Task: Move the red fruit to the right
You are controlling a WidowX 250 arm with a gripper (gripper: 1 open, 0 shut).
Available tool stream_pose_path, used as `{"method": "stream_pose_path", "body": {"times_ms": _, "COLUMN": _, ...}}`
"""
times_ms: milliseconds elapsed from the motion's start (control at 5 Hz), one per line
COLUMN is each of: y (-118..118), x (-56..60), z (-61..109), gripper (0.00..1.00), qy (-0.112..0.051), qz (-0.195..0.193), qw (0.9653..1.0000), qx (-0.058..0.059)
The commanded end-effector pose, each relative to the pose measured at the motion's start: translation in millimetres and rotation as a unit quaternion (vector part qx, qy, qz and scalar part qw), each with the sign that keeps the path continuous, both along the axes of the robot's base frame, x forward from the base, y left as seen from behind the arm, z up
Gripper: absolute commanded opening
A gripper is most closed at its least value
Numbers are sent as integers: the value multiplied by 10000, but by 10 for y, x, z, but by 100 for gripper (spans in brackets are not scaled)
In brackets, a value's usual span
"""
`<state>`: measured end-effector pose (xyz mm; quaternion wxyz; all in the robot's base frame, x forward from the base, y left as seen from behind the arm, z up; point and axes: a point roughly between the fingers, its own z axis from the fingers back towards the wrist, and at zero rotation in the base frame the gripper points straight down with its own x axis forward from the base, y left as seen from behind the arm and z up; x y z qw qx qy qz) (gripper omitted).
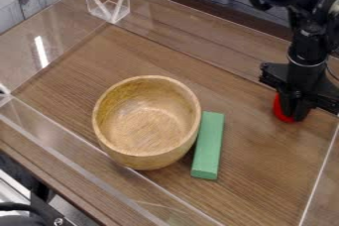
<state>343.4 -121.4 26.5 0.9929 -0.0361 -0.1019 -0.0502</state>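
Your gripper (296, 99) hung almost straight down at the right end of the wooden tabletop (146, 56), inside the clear acrylic wall (318, 185) that fences the work area. The red fruit (288, 109) sat on the table directly under it, close to that right-hand wall. Only its lower red body showed, because the black fingers (308, 98) covered the top, and any leafy cap was hidden. The fingers stood over the right side of the fruit, nearly together. You could not tell from this view whether they were pinching it or merely close to it.

The fruit lay well apart from the wooden bowl (146, 121) and the flat green block (209, 144), which sat side by side nearer the middle with the block just beside the bowl's right flank. Judging by that, the fruit was already far to the right, and the move looked close to finished.

The risks came from the fruit's shape and its position. A small round toy would probably roll if one finger brushed it while lifting away, and the wall was near enough for it to bounce back inward. If the fingers were closing and caught it off-centre, it could squirt out sideways. If they still gripped it as you raised the arm, you would have carried it off again. A drift further right would have put the fingers against the acrylic.
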Motion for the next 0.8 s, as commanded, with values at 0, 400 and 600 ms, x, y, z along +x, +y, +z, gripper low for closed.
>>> {"method": "stream_pose_path", "body": {"times_ms": 0, "y": 107, "x": -9, "z": -89, "gripper": 100, "qy": 44, "qz": 129, "qw": 9999, "qx": 15}}
{"method": "stream_pose_path", "body": {"times_ms": 400, "y": 243, "x": -35, "z": -152, "gripper": 0, "qy": 86, "qz": 384, "qw": 9992, "qx": 37}}
{"method": "stream_pose_path", "body": {"times_ms": 600, "y": 295, "x": -22, "z": -126, "gripper": 100, "qy": 122, "qz": 937, "qw": 9955, "qx": 53}}
